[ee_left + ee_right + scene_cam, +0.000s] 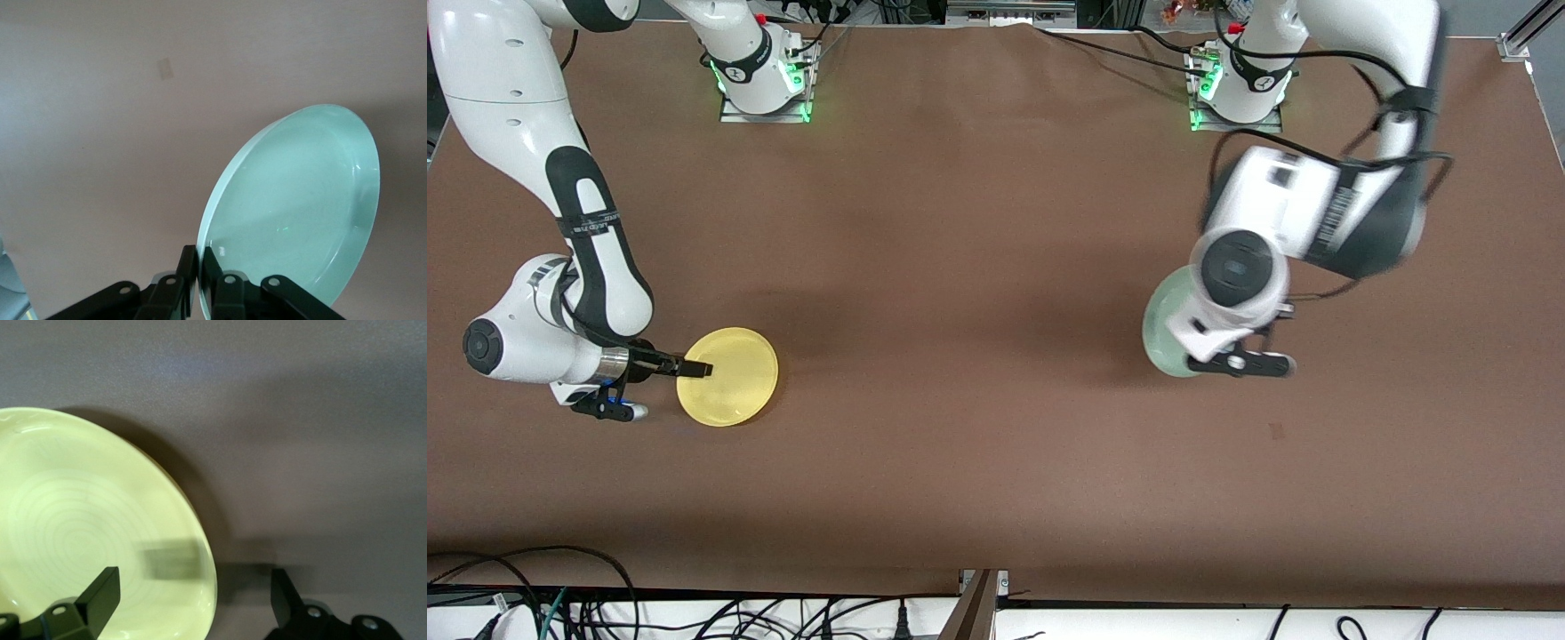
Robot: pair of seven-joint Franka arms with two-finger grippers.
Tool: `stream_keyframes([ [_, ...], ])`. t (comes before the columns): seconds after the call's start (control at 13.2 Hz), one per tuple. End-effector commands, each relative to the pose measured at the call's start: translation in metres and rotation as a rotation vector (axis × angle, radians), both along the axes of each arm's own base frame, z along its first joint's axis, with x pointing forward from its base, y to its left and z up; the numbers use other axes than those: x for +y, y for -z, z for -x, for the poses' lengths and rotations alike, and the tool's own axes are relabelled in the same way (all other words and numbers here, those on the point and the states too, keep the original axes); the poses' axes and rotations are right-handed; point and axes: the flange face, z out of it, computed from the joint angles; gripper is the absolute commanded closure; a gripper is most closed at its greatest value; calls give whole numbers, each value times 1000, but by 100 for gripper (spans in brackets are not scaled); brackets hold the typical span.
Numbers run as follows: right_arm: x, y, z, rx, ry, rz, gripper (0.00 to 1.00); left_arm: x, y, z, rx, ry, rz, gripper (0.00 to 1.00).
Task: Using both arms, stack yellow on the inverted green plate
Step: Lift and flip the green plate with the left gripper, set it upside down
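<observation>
left claw pinches green plate, right claw spread at yellow plate

left claw (199, 267) has its fingers (187, 261) pressed together on the rim of the green plate (293, 213), pinching it. in the left wrist view the plate stands tilted on edge, its hollow face showing, with the brown table (100, 147) under it and a small pale mark (164, 68) on the cloth. from the front view the left claw (1240, 360) hangs over the left arm's end of the table, and the green plate (1163, 331) shows only as a pale crescent beside the wrist, the rest hidden by the arm. whether its lower edge touches the cloth cannot be told.

right claw (694, 368) is low at the right arm's end of the table, reaching sideways over the edge of the yellow plate (734, 378). its fingers (100, 593) are spread wide in the right wrist view, one over the plate's inside and the other out past the rim over the bare cloth, with the rim of the yellow plate (80, 533) between them. nothing is gripped. the yellow plate lies on the table (978, 293) with its hollow side up, faint rings visible in its floor.

the two plates are well apart, each at its own end. farther from the camera, the two arm bases (760, 76) stand along the table's edge with green lights lit.
</observation>
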Motion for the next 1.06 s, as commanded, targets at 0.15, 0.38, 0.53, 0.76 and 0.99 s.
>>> stream_keyframes([
  [0.15, -2, 3, 0, -17, -4, -23, 44, -123, 3, 49, -140, 208, -268, 100],
  [0.38, -3, 2, -1, -20, -5, -23, 69, -219, 36, 121, -260, 415, -491, 100],
  [0.53, -4, 1, -1, -22, -5, -23, 84, -270, 74, 166, -376, 589, -694, 100],
  [0.76, -3, 1, -1, -31, 16, -66, 100, -299, 98, 182, -457, 668, -763, 100],
  [0.99, -3, -5, -2, -36, 37, -89, 100, -323, 127, 178, -536, 731, -673, 100],
])
